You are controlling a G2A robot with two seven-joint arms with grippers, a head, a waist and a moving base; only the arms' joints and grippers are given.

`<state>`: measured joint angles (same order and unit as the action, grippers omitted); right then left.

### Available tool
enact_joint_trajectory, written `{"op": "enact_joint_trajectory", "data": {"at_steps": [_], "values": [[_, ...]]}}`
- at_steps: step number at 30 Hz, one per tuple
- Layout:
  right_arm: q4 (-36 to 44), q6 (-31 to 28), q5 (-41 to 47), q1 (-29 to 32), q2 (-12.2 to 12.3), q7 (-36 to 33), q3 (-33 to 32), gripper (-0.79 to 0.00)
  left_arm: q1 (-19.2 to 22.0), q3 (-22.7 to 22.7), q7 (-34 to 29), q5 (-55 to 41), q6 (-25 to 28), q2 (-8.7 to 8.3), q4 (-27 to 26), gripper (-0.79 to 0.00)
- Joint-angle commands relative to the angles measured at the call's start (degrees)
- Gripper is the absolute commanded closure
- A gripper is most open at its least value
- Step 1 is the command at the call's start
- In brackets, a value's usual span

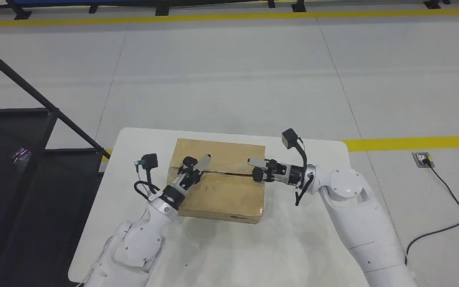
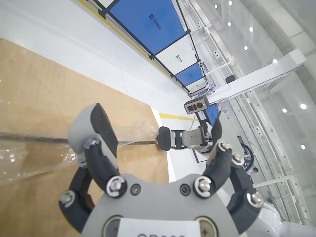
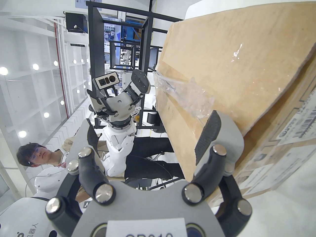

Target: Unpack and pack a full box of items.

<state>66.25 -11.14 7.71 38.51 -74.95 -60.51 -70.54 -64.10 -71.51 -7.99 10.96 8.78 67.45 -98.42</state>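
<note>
1. While the cardboard box (image 1: 219,185) sits on the bench (image 1: 301,237), the left end effector (image 1: 196,165) and right end effector (image 1: 256,167) are spread at opposite seam ends.
2. Wrist views reveal crumpled clear tape (image 3: 190,97) along that seam; the right one adds a side label (image 3: 297,123).

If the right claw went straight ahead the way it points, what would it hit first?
Likely the crumpled clear tape on the box seam, just ahead of the right claw; past that, the left claw. Its height over the cardboard is unclear.
</note>
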Motion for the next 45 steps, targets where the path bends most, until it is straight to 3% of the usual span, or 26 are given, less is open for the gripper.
{"op": "enact_joint_trajectory", "data": {"at_steps": [1,7,15,20,32,45], "values": [[0.8,0.4,-0.3,0.1,0.2,0.2,-0.2,-0.785,-1.1,-2.4,-0.8,-1.8,0.3,-0.23,-1.7,-0.785],[2.6,1.5,-0.9,0.0,0.6,0.3,-0.3,-0.785,-4.7,-11.7,-5.9,-7.7,1.2,-1.31,-4.1,-0.785],[4.0,2.6,-0.3,-2.3,0.5,-0.4,1.9,-0.785,-7.2,-19.9,-20.0,-14.4,3.9,-2.74,0.8,-0.785],[-0.1,3.5,0.5,-6.0,-0.5,0.0,5.8,-0.785,-5.7,-19.4,-25.0,-16.3,4.3,-2.98,3.8,-0.785],[-12.6,2.2,2.3,-13.2,-3.6,1.7,14.2,-0.785,-0.2,-14.5,-26.7,-18.9,2.4,-2.53,10.0,-0.785],[-17.9,1.0,3.2,-16.2,-5.8,3.9,18.2,-0.785,-1.4,-19.4,-25.3,-22.8,2.4,-3.15,12.4,-0.785]]}}
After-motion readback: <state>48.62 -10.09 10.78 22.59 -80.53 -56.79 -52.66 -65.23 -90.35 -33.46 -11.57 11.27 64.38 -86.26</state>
